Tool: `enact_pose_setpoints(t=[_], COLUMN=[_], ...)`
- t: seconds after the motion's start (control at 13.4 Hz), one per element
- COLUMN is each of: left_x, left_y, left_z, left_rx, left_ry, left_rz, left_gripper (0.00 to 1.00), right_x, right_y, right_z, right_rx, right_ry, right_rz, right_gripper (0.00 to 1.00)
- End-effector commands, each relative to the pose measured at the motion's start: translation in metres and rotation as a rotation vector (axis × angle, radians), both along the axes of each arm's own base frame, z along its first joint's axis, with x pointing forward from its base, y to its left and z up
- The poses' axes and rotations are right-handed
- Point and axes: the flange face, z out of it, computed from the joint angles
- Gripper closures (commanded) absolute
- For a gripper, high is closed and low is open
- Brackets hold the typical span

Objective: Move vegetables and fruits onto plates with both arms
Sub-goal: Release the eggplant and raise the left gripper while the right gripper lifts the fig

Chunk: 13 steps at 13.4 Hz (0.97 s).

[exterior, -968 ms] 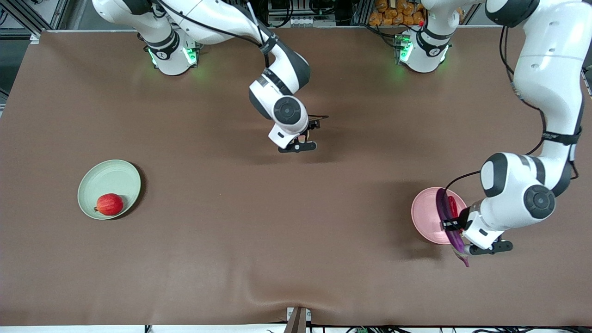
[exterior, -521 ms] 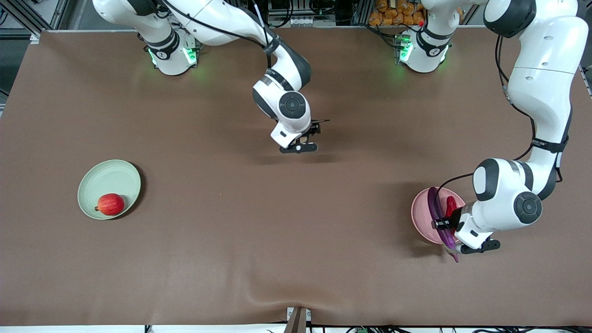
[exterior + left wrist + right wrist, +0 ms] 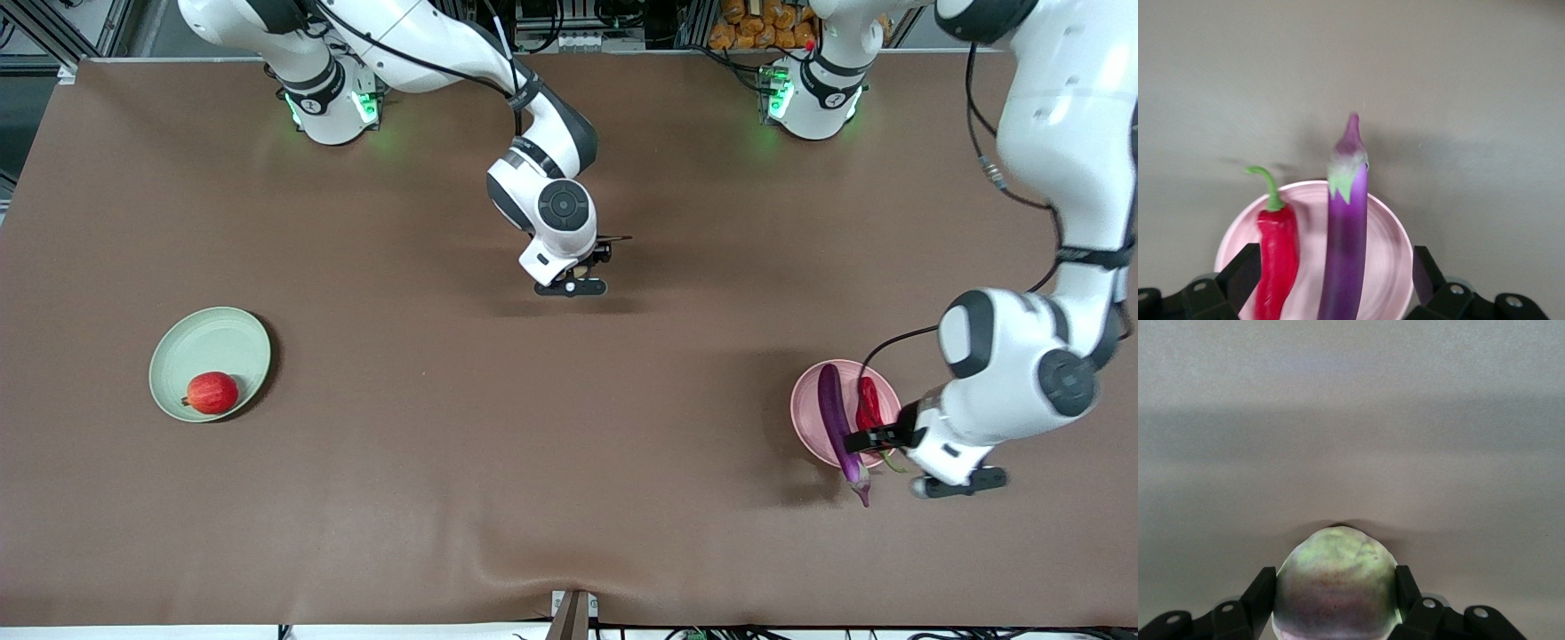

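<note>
The purple eggplant [image 3: 837,413] lies across the pink plate [image 3: 811,418], its stem end poking over the rim nearest the front camera. The red chili pepper [image 3: 868,404] lies beside it on the plate. My left gripper [image 3: 876,440] is open and empty, well above the plate's edge toward the left arm's end. The left wrist view shows the eggplant [image 3: 1346,247], the chili [image 3: 1277,257] and the plate [image 3: 1395,233] between the spread fingers. My right gripper [image 3: 591,260] is shut on the yellow-green fruit [image 3: 1335,567], low over the table's middle. The red-orange fruit [image 3: 212,393] sits in the green plate [image 3: 210,342].
The brown table cover [image 3: 498,427] spreads between the two plates. The arm bases [image 3: 331,107] stand along the table's edge farthest from the front camera. A small bracket [image 3: 573,613] sits at the edge nearest that camera.
My left gripper let go of the eggplant, which now lies on the pink plate, and drew back toward the left arm's end. My right gripper went down a little and closed on the fruit.
</note>
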Motion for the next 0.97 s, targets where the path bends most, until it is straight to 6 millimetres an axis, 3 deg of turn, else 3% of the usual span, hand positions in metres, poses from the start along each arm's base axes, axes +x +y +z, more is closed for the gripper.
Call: enact_pose_setpoints(t=[0.0,0.15,0.3,0.45,0.67,0.74,0.89], left_x=[-0.019,-0.036,-0.068,-0.1,-0.137,-0.148,-0.161], left_y=[0.008,0.014,0.009,0.002,-0.011,-0.025,-0.023], left_z=[0.086,0.147,0.216,0.265,0.302,0.312,0.32], left_rx=[0.05,0.087,0.106,0.13,0.132,0.115,0.122], left_ry=[-0.041,-0.07,-0.069,-0.064,-0.016,-0.021,0.016], left_rz=[-0.007,-0.058,-0.054,-0.054,-0.068,-0.068,-0.066], left_gripper=[0.0,0.0,0.0,0.0,0.0,0.0,0.0], right_x=[0.03,0.08,0.131,0.171,0.221,0.234,0.248], right_y=[-0.033,-0.087,-0.161,-0.236,-0.362,-0.409,-0.503], right_z=[0.023,0.062,0.097,0.119,0.132,0.135,0.14], right_rx=[-0.024,-0.024,-0.003,-0.013,-0.082,-0.075,-0.055], right_ry=[-0.019,-0.021,-0.022,-0.055,-0.112,-0.12,-0.134], right_rz=[-0.067,-0.115,-0.113,-0.116,-0.07,-0.064,-0.024], right_gripper=[0.8,0.8,0.8,0.8,0.8,0.8,0.8])
